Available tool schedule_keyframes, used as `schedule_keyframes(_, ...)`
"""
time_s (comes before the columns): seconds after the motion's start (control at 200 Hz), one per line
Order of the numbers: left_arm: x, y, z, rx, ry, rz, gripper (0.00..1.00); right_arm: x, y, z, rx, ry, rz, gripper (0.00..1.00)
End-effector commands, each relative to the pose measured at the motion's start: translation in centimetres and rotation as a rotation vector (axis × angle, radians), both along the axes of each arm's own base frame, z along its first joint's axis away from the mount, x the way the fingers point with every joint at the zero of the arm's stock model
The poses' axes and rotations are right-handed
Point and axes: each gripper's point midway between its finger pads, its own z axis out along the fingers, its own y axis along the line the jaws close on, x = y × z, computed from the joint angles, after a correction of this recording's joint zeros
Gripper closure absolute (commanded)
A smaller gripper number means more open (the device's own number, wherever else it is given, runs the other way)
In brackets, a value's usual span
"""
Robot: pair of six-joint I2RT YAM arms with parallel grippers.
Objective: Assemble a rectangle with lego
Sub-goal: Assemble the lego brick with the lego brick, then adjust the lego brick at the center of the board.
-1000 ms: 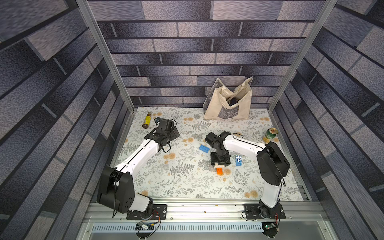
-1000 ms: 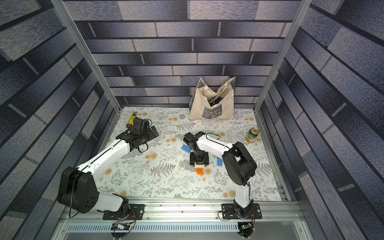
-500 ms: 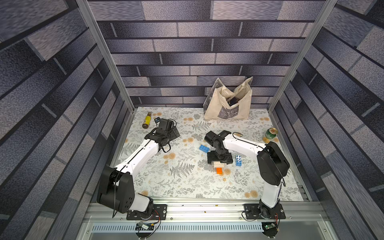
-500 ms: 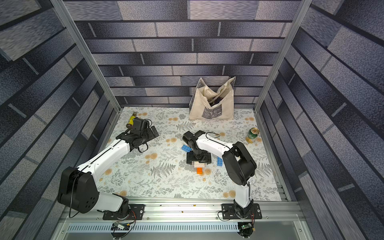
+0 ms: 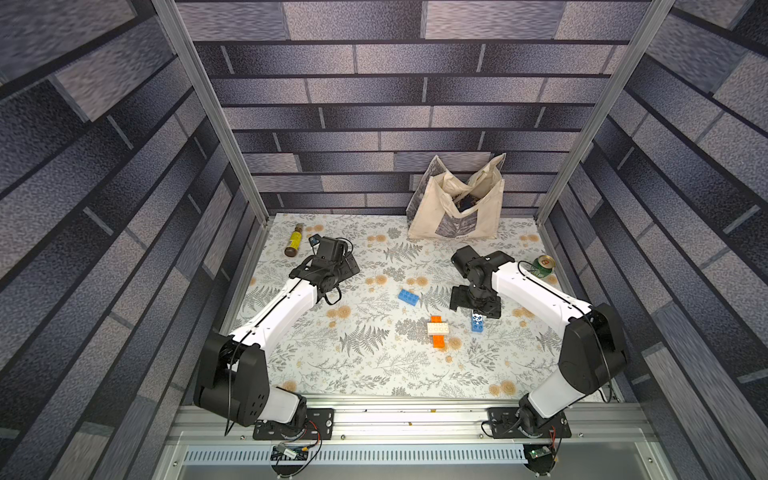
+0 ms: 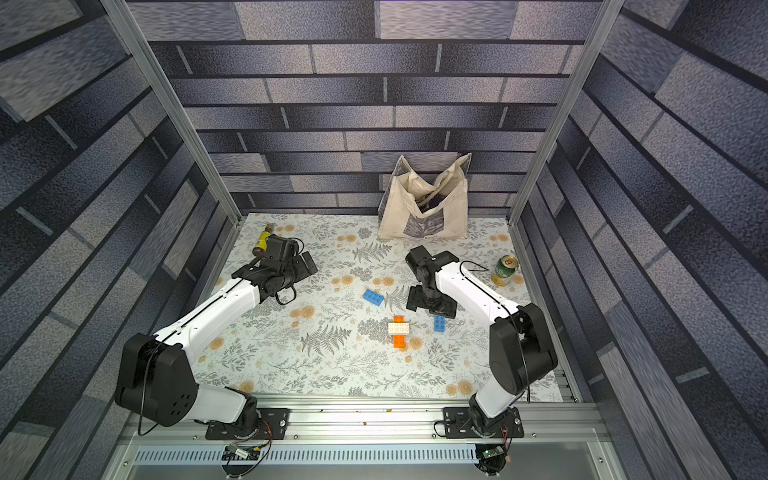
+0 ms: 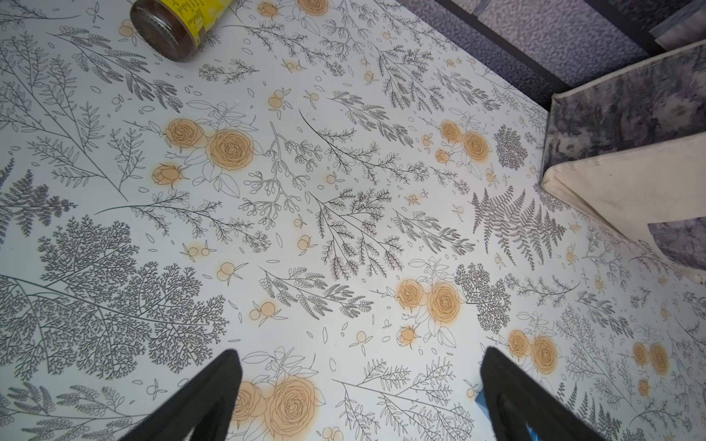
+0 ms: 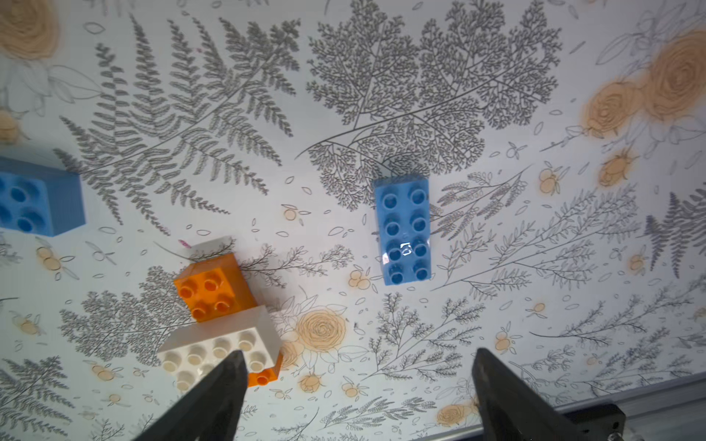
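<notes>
One brick had just gone on: the white brick [image 5: 438, 329] now lay crosswise over the orange bricks [image 5: 437, 341] near the middle of the desk [image 5: 365, 374]. The right pincer [image 8: 358, 353], which a second before had stood right over that spot, had risen and moved off to the right and hung with its jaws wide apart and nothing between them. By my reading the white piece was placed and released, so the rectangle was begun but far from finished. Two blue pieces were still loose on the desk: the right-hand blue brick [image 5: 477, 323] just beside the stack and next to the right pincer in both top views, and the left-hand blue brick [image 5: 409, 296] a little apart on the left arm's side. The left pincer [image 7: 361, 351] had not stirred; it sat near the bottle [image 5: 294, 245] at the back, its jaws also spread and empty. Several things stayed unclear. The white brick covered the middle of the orange, so whether that was two pieces end to end or one long one could not be told, nor how firmly the white was pressed down. In the right wrist view it looked slightly skewed. That view also cut the left-hand blue brick off at its edge, and one finger [image 8: 225, 389] hid a corner of the white.
</notes>
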Motion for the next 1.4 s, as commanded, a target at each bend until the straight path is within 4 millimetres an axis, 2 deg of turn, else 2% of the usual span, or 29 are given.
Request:
schedule_keyframes(0.0,0.2,0.2,0.5,0.010,0.001,-0.003,0.00,0.4,-1.2,-1.3,0.004,0.009,-0.054,0.06)
schedule_keyframes(0.12,0.4,0.0,0.7,0.010,0.001,-0.012,0.00,2.2,-1.8,-2.6,0.026,0.000,-0.090,0.05)
schedule_keyframes(0.306,0.5,-0.2,0.7,0.007,0.004,-0.017,0.00,5.2,-1.4,-4.2,0.074,-0.010,-0.112,0.05)
schedule_keyframes(0.501,0.4,-0.1,0.4,0.012,0.019,-0.016,0.00,6.8,-0.9,-5.9,0.083,0.005,-0.109,0.07)
schedule_keyframes(0.706,0.4,0.0,0.4,0.014,0.020,-0.013,0.00,8.2,0.9,-6.4,0.159,0.003,-0.102,0.16)
schedule_keyframes(0.907,0.4,0.1,0.3,0.018,0.020,-0.010,0.00,7.6,1.8,-6.3,0.212,0.014,-0.102,0.19)
schedule_keyframes(1.212,0.2,0.1,0.0,0.015,0.026,-0.004,0.00,4.1,2.6,-7.7,0.218,0.093,-0.099,0.23)
schedule_keyframes(1.398,0.3,0.2,0.0,0.015,0.023,-0.002,0.00,2.4,3.7,-7.1,0.214,0.108,-0.082,0.24)
